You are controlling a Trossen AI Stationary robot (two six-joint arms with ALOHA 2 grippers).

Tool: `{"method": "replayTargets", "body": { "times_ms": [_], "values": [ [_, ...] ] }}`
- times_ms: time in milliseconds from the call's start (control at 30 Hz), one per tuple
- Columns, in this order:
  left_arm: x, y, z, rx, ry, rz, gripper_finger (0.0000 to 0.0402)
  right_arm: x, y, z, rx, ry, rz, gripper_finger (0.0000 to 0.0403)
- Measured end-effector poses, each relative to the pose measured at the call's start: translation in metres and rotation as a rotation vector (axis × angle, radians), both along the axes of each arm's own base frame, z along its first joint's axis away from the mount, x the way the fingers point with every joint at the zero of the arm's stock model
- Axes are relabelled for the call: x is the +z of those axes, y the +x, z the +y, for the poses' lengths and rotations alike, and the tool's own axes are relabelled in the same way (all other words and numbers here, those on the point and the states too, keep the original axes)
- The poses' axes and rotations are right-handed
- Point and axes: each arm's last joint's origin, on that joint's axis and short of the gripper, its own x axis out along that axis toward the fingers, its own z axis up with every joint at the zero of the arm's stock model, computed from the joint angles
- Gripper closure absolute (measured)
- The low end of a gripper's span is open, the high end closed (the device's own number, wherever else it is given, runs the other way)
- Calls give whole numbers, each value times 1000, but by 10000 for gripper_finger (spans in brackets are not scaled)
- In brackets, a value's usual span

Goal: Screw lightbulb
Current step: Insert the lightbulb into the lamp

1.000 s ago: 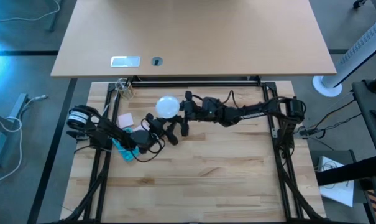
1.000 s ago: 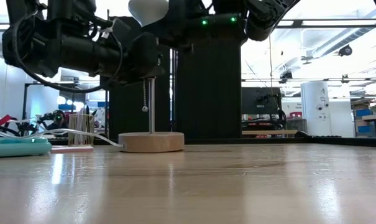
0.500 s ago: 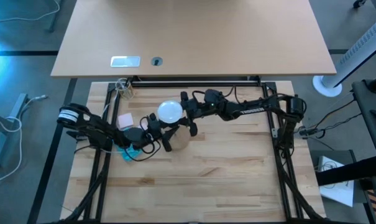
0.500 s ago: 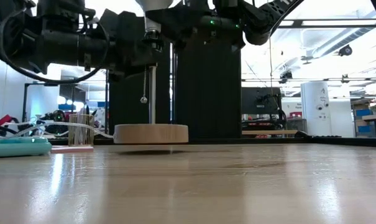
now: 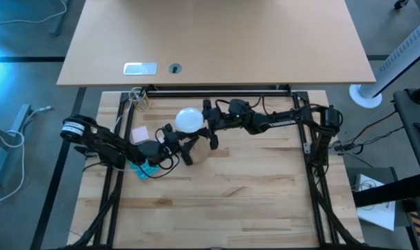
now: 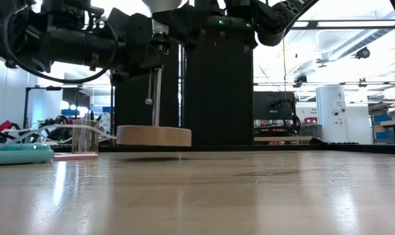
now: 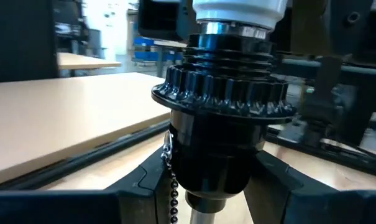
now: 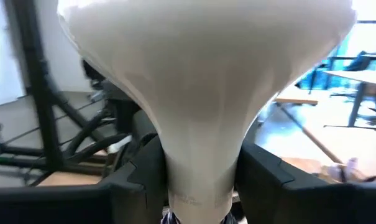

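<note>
Base (image 6: pixel 154 136) now hangs tilted above the table (image 6: pixel 249 189), lifted since 1 s ago. Left fingers (image 7: pixel 144 186) pinch the socket (image 7: pixel 222 134), right fingers (image 8: pixel 141 171) pinch the bulb (image 8: pixel 200 81) neck in it. Screwing prob. under way.

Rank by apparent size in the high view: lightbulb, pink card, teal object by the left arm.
1. lightbulb
2. and 3. unsure: the pink card and teal object look alike, and the left arm partly hides the teal one.

White lettering seen along right arm (image 5: pixel 279 125) in high view; too small to be read. Faint grey print noted on lightbulb (image 8: pixel 200 124) neck in right wrist view; illegible. Letter "A" legible on white column in background of low view. No other text, label, number or sign legible in any view.
</note>
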Motion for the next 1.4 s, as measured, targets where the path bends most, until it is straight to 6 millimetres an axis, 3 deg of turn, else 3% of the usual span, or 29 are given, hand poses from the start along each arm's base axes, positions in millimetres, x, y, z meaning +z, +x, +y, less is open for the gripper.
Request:
{"method": "replayTargets", "body": {
  "times_ms": [667,1000,1400],
  "values": [
    [-1,7,32,289,84,146,262,0,5,4,-497,24,56,262],
    [-6,5,53,158,70,146,262,-4,5,6,-554,52,93,259],
    [-8,2,50,103,62,120,263,-7,5,8,-444,74,149,186]
  ]
}}
